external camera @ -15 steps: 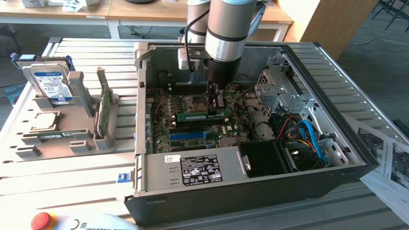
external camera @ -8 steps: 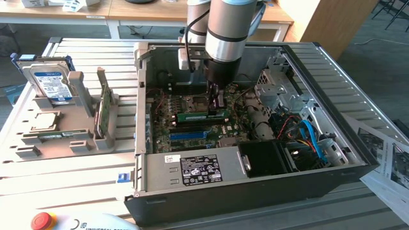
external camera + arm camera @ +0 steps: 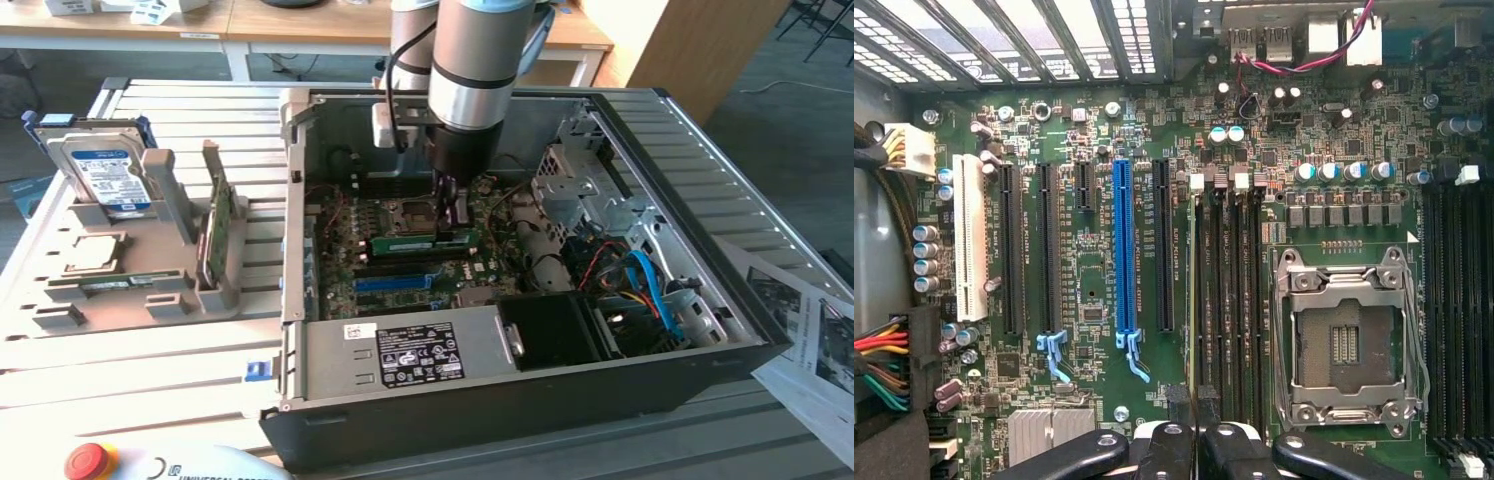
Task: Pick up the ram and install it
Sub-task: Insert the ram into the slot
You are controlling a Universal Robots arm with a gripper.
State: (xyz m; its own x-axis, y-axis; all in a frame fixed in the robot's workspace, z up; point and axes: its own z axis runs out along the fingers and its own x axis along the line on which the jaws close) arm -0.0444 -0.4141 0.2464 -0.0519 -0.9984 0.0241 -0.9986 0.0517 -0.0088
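The ram (image 3: 424,241) is a narrow green stick, level, lying along the memory slots beside the CPU socket inside the open computer case (image 3: 694,200). My gripper (image 3: 449,212) reaches straight down from the arm and is shut on the ram near one end. In the wrist view the ram (image 3: 1200,300) shows edge-on as a thin line over the leftmost black memory slot, running away from my gripper (image 3: 1198,420). I cannot tell whether it is pressed home in the slot.
The CPU socket (image 3: 1349,340) lies beside the memory slots, and a blue expansion slot (image 3: 1122,245) on their other side. The power supply (image 3: 414,350) fills about the left half of the case front. A grey tray (image 3: 187,290) at the exterior view's left holds a hard drive (image 3: 107,170) and a green card on edge (image 3: 214,225).
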